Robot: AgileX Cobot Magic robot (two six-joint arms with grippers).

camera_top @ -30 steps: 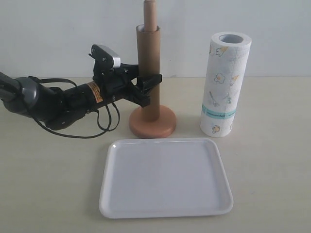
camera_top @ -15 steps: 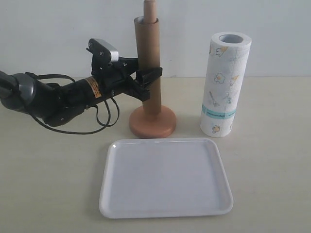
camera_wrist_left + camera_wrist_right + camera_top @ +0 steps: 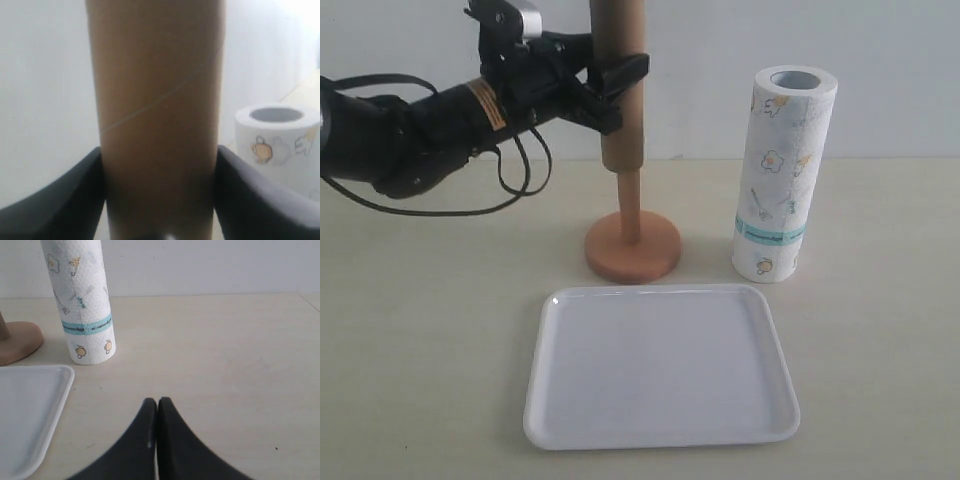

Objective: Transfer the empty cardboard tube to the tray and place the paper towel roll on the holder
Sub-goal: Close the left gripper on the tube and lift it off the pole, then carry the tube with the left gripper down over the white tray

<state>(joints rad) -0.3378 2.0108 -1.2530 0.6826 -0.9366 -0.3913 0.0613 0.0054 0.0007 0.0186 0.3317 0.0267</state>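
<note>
Lifted higher than a moment ago, the empty cardboard tube (image 3: 623, 145) hangs upright around the holder (image 3: 632, 250); left gripper (image 3: 618, 92) pinches it; right gripper (image 3: 157, 404) is pressed together.

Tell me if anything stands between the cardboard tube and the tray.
Yes. The holder's post runs up into the cardboard tube held by the left pincer, so it must lift clear. Nothing lies on the tray.
</note>
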